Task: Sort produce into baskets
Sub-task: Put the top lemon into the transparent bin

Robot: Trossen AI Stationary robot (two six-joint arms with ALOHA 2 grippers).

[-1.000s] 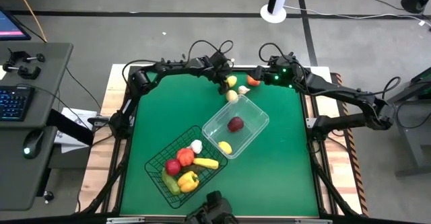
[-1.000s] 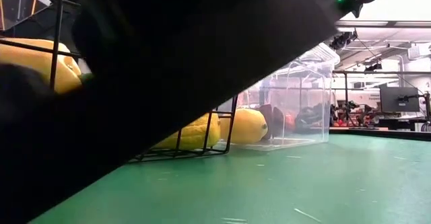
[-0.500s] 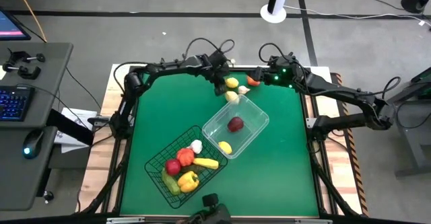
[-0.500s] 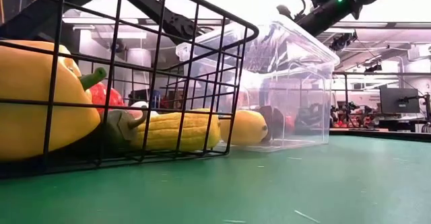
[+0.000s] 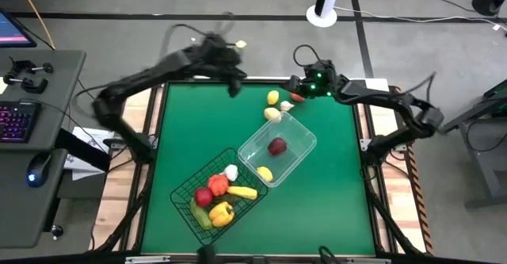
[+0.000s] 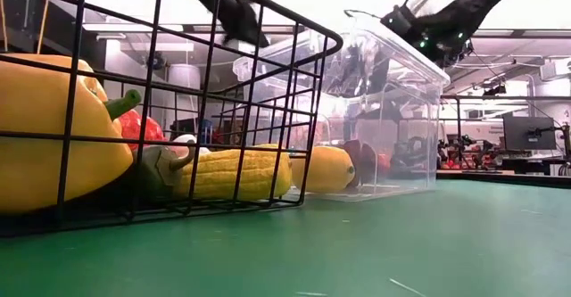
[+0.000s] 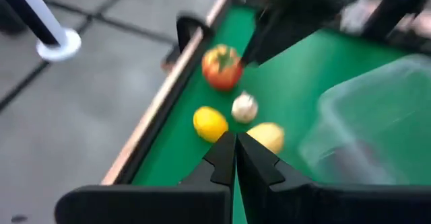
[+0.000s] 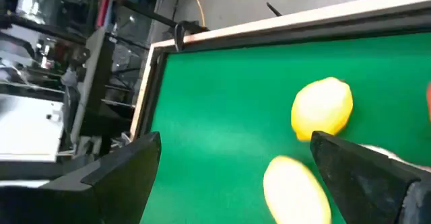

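High view: four loose pieces lie just beyond the clear basket (image 5: 276,147); tomato farthest out.

Left wrist view: left gripper (image 7: 234,142) pinched closed, empty.

Right wrist view: right gripper (image 8: 236,158) spread wide. You'd grip the lemon across its middle; likely light, hard, slippery.

Left arm (image 5: 150,74) blurred; clear basket (image 7: 377,123) cut off.

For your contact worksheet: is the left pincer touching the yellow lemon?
Apart. The left wrist view shows the shut left pincer empty, green table between it and the lemon.
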